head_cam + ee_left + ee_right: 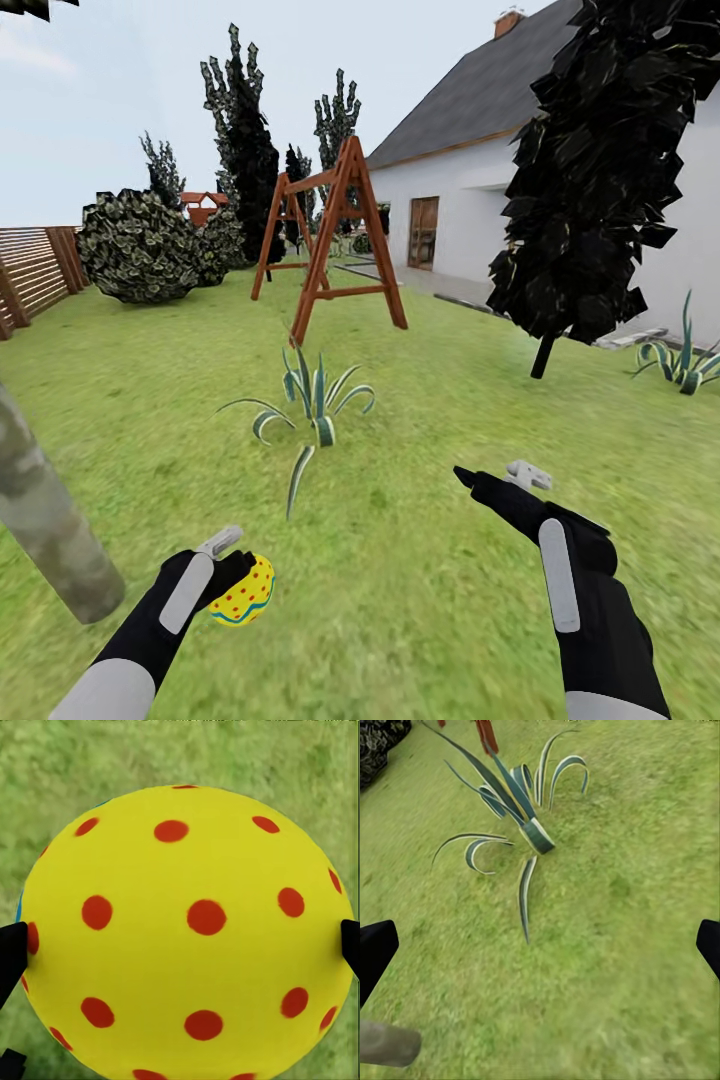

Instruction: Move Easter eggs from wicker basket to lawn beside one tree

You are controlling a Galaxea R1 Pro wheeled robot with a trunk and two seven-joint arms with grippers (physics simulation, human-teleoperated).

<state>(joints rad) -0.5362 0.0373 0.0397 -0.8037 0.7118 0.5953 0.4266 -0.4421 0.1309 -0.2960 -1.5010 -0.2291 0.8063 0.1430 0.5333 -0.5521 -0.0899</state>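
One egg carried over the lawn (pixel 430 600), beside a tree.

At the near left stands the tree (pixel 45 520) (pale mottled trunk); just right of it the left end effector (pixel 232 565) grips an Easter egg (pixel 245 592), held above the grass. A striped spiky plant (pixel 315 405) grows at centre, farther off. At the right, the right end effector (pixel 495 480) hangs spread apart, holding nothing.
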